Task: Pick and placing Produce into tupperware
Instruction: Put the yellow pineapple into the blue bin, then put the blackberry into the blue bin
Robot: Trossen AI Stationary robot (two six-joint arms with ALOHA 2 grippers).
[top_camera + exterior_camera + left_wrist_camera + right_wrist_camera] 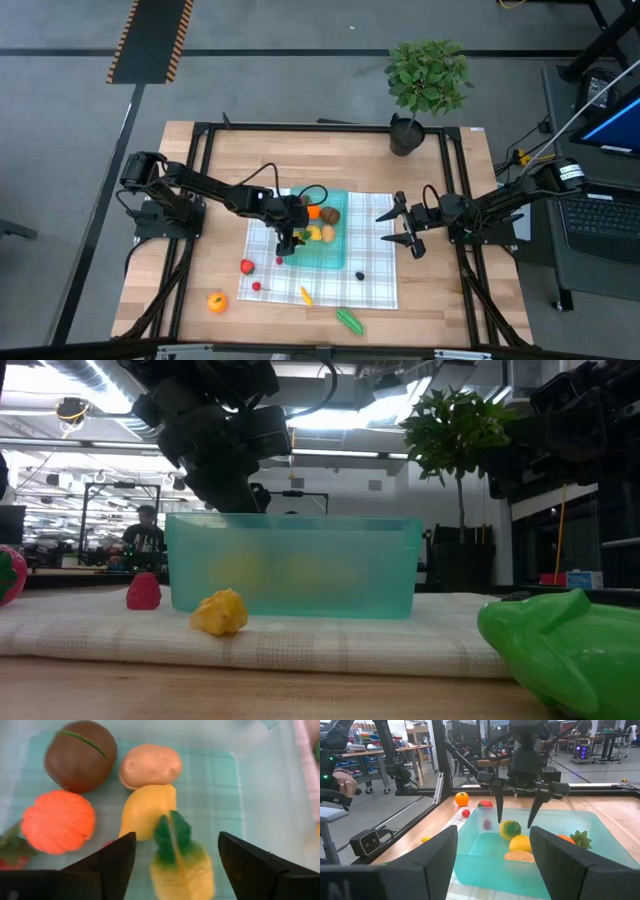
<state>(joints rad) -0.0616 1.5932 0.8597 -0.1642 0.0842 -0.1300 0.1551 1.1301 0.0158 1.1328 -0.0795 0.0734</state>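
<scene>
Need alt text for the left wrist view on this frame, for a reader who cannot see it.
The left hand hangs open inside the teal tupperware, its fingers either side of a yellow, green-leafed toy fruit on the floor. Beyond lie a yellow piece, a tan potato, a brown round piece and an orange pumpkin.

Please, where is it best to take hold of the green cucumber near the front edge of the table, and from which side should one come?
Probably across its narrow middle, coming straight down from above. The green cucumber lies flat and diagonal on bare wood just off the checked cloth, nothing touching it. An end effector turned crosswise to its long axis would span it; gripped endwise, its rounded tips could slip.
</scene>
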